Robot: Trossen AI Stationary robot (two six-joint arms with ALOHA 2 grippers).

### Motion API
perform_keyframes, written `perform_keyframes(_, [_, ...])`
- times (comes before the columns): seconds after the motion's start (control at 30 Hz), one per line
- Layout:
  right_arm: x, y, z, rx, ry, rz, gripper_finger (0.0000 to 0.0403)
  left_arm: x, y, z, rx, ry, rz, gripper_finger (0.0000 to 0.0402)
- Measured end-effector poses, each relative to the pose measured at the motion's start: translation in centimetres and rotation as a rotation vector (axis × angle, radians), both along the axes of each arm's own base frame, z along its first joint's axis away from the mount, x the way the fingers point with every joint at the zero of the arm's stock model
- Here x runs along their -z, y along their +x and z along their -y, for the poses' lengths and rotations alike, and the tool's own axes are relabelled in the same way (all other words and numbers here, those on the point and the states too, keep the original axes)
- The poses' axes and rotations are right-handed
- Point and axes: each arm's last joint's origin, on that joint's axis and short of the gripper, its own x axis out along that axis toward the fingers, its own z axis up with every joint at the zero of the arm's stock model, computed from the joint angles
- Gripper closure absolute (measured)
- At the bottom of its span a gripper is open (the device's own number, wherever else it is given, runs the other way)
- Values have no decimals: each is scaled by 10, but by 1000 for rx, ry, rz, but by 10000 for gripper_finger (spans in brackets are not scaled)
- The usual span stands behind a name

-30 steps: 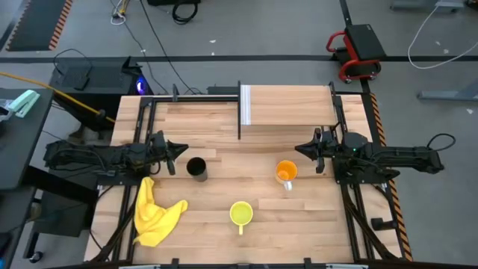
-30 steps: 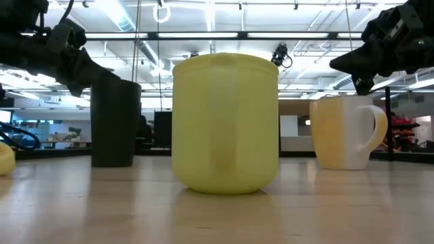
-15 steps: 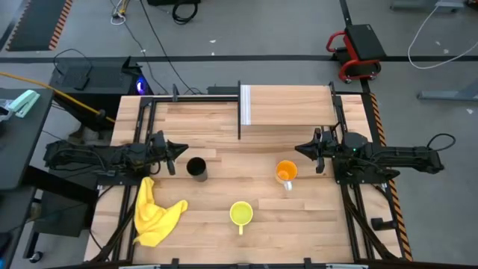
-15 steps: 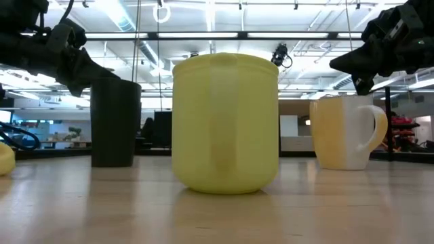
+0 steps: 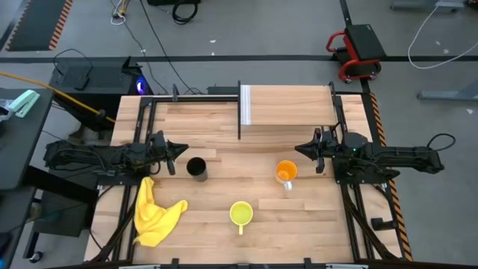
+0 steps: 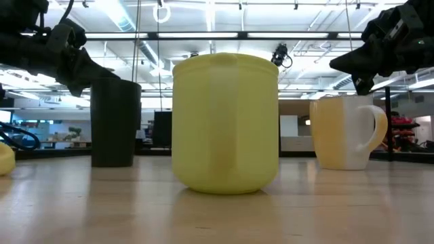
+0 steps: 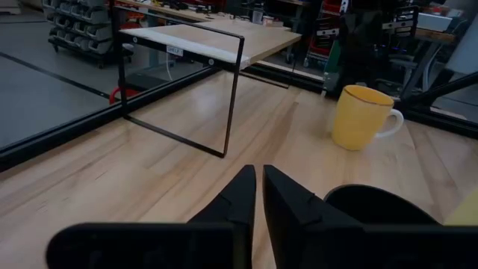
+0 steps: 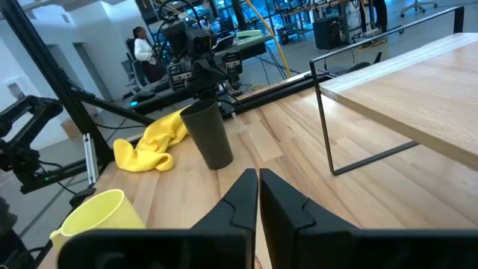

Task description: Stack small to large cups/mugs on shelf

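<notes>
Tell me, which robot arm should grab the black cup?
Probably the left. Its gripper waits shut right beside the black cup, while the right gripper sits across the table by the orange mug.

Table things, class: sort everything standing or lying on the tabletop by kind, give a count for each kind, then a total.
Mugs with a handle: 2, the yellow-green mug and the orange mug.
Handleless tumblers: 1, the black tumbler.
Cloths: 1, the yellow cloth.
Shelves: 1, the pale wooden shelf.
Total: 5.
</notes>
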Motion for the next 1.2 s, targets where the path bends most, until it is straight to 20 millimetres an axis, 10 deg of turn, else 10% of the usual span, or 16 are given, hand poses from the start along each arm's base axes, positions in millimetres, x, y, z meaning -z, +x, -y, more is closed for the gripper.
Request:
perform_keyframes(0.5, [0,0,0,0,0,0,380,-2,0,0,-7,-43,40,368])
perform_keyframes(0.83, [0,0,0,0,6,1,380,-12,1,0,-45,-425,303,375])
perform_keyframes(1.2, [-12,0,1,37,680,211,380,-20,1,-1,-71,-642,487,371])
